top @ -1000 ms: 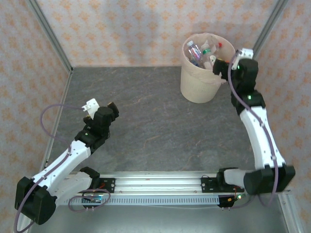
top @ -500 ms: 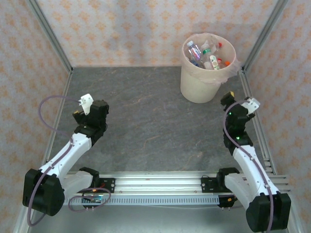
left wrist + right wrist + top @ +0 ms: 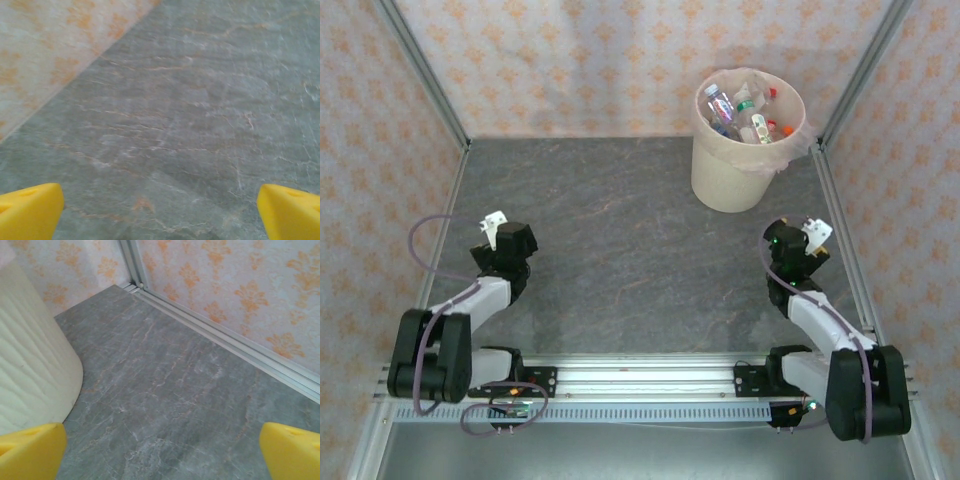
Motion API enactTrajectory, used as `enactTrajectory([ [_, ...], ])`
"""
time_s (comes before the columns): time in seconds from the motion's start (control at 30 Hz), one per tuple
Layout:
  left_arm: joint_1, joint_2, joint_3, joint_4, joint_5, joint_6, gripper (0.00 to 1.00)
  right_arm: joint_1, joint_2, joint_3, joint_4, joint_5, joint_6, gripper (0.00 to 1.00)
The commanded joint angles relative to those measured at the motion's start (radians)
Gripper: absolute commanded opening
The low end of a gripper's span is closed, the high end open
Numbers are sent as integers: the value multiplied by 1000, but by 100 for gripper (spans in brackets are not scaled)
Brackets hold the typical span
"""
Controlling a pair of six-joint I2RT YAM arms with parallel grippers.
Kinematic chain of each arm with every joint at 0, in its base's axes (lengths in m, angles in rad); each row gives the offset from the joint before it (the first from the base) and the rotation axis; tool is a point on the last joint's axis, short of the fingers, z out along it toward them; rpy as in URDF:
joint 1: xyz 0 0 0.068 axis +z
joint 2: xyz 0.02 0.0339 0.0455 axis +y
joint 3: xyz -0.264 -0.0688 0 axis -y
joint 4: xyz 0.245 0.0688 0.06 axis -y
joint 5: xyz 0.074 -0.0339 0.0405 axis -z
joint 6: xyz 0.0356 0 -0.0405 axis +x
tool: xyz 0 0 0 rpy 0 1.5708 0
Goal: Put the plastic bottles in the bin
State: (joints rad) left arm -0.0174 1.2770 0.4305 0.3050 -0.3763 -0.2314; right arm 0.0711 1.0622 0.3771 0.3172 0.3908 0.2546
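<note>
The bin [image 3: 722, 182], a large cream bucket with a thin plastic liner, stands at the far right of the grey table. Several plastic bottles [image 3: 744, 112] with coloured caps and labels lie piled inside it. My left gripper [image 3: 512, 238] sits folded back at the near left, far from the bin. In the left wrist view the left gripper [image 3: 160, 215] is open, its yellow fingertips [image 3: 29, 210] wide apart over bare table. My right gripper [image 3: 790, 242] is at the near right, below the bin. Its wrist view shows the right gripper [image 3: 160, 455] open and empty, with the bin [image 3: 30, 365] to its left.
Patterned walls [image 3: 570, 60] close off the back and both sides. Aluminium frame rails [image 3: 225, 340] run along the table's edges, and a mounting rail [image 3: 640, 375] crosses the near edge. Grey stone-look table [image 3: 620, 230] stretches between the arms.
Both arms have drawn back toward their bases. The right gripper left the bin's rim and came down to the near right; the left gripper pulled back to the left.
</note>
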Motion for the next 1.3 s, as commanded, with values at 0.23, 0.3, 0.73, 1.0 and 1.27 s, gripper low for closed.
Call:
enactTrajectory([
  [0.23, -7, 206, -58, 525, 252, 209, 100, -3, 186, 13, 214, -164, -146, 99],
  [0.3, -31, 217, -39, 502, 131, 190, 100, -3, 227, 15, 259, -193, -185, 99],
  [0.73, -75, 216, -26, 476, 22, 188, 100, -11, 480, -140, 848, -364, -346, 99],
  [1.0, -74, 215, -26, 475, 24, 188, 100, -51, 460, 23, 496, -313, -276, 99],
  [1.27, -74, 216, -26, 476, 23, 188, 100, -51, 460, 23, 498, -332, -284, 99],
])
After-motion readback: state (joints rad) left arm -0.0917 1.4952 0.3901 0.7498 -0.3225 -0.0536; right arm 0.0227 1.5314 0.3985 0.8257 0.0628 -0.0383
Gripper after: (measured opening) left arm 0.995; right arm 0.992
